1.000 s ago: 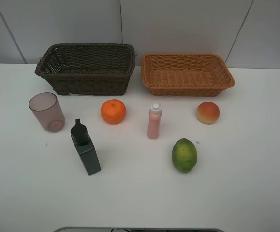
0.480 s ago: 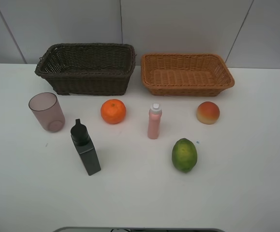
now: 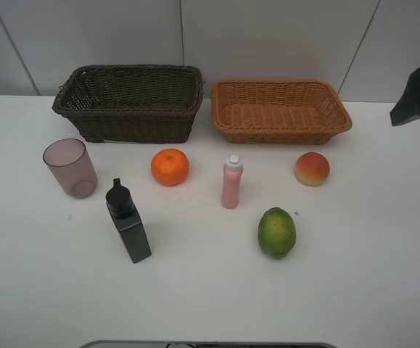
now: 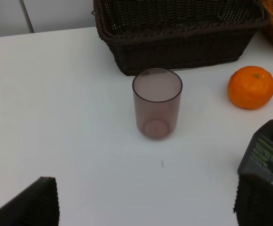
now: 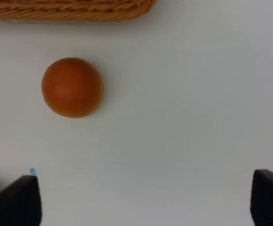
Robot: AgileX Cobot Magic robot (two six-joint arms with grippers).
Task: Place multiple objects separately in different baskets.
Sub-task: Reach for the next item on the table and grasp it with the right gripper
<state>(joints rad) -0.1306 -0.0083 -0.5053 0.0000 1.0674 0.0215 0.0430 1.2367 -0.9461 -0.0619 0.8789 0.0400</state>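
Observation:
All six objects stand on the white table in front of the baskets. They are the pinkish cup (image 3: 70,168), the orange (image 3: 170,167), the black square bottle (image 3: 128,221), the pink white-capped bottle (image 3: 231,181), the peach (image 3: 312,169) and the green fruit (image 3: 277,232). The dark brown basket (image 3: 137,127) and the tan basket (image 3: 282,134) are both empty. My left gripper (image 4: 145,207) is open, short of the cup (image 4: 157,103), with the black bottle (image 4: 268,155) by one finger. My right gripper (image 5: 145,207) is open above the table, with the peach (image 5: 72,87) ahead of it.
Part of my right arm (image 3: 418,96) shows at the right edge of the high view, beside the tan basket. The left arm is out of the high view. The orange (image 4: 251,87) and dark basket (image 4: 183,47) lie beyond the cup. A white wall stands behind the baskets.
My right arm has come into the high view at the right edge. No object has moved.

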